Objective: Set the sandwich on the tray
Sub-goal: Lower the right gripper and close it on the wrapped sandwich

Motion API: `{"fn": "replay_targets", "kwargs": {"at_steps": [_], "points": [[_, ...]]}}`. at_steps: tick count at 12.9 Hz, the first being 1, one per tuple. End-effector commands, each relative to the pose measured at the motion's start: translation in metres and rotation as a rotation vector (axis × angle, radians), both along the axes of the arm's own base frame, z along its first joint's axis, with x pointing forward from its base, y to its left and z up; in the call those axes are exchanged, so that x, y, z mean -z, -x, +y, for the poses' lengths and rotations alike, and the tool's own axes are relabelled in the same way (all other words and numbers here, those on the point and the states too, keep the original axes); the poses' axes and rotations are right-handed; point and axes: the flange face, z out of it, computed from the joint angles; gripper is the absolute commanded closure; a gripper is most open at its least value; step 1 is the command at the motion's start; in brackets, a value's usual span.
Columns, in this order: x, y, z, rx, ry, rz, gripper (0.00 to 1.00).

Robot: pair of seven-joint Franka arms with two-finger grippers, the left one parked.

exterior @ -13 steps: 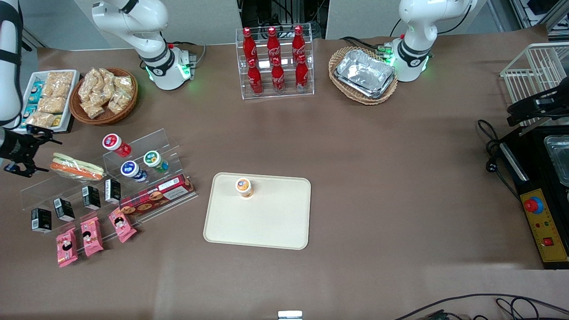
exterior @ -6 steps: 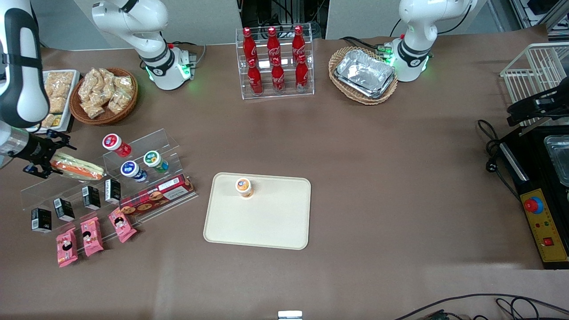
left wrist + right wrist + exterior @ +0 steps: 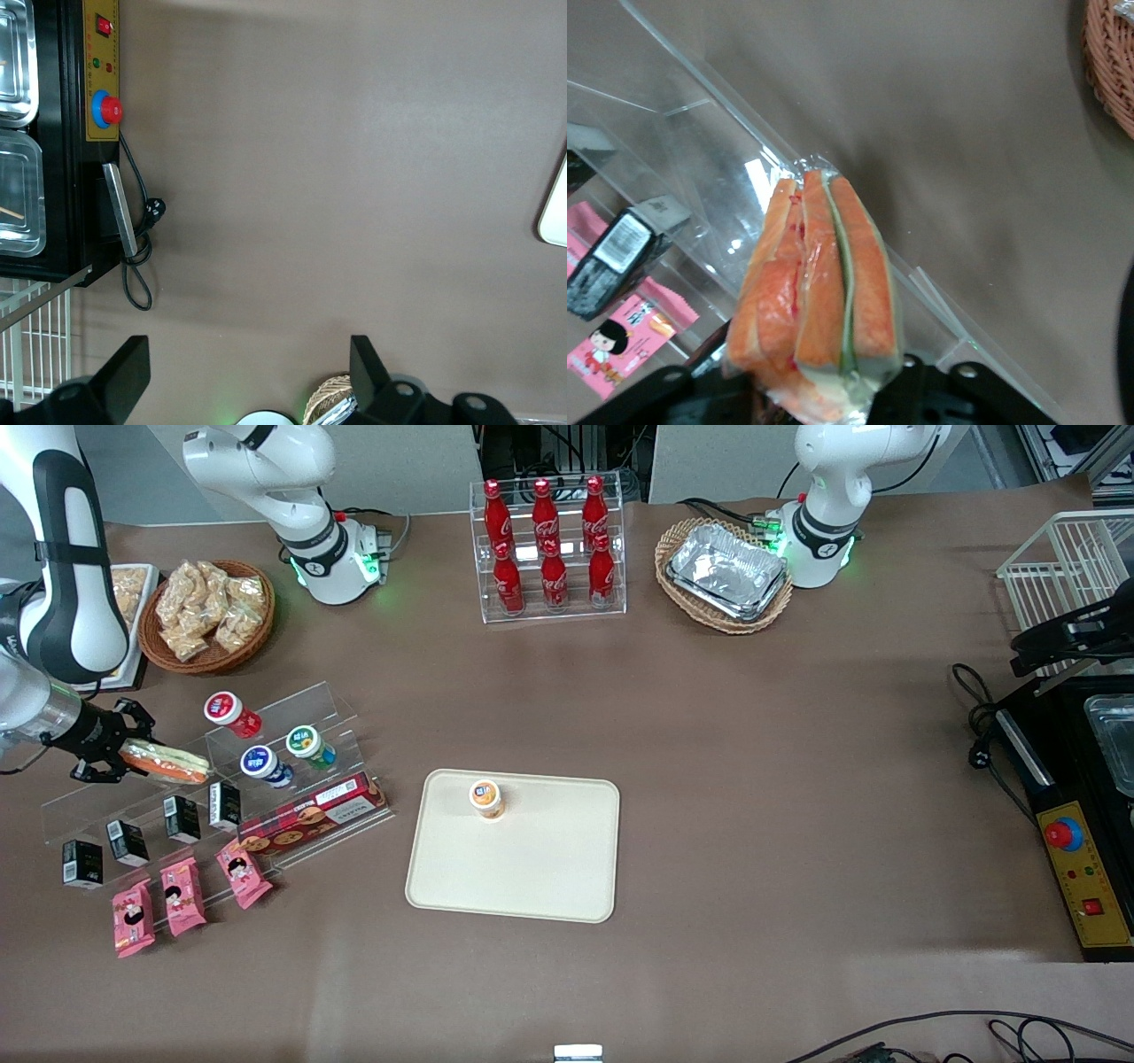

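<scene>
tray mostly bare, cup near rim

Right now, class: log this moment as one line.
gripper: at sandwich on clear stand | tray: holds orange-lidded cup | sandwich: not yet placed

A: Where's the right arm's black two-finger gripper at?

B: Way out at the working arm's end of the counter, sitting low, white forearm angling down into it.

A: Fingers?

B: Closing around one end of the small clear-wrapped wedge sandwich.
</scene>
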Motion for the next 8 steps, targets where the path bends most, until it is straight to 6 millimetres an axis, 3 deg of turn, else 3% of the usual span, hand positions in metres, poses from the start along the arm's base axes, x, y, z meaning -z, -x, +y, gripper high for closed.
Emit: {"fn": "replay_targets", "kwargs": {"at_steps": [1, 3, 6, 8], "points": [[-0.001, -0.005, 0.000, -0.010, 0.018, -0.047, 0.84], [-0.022, -0.008, -0.001, -0.048, 0.024, -0.077, 0.93], [-0.094, -0.024, 0.008, -0.089, 0.008, -0.100, 0.99], [-0.137, -0.044, 0.034, -0.119, -0.011, -0.078, 1.00]]}}
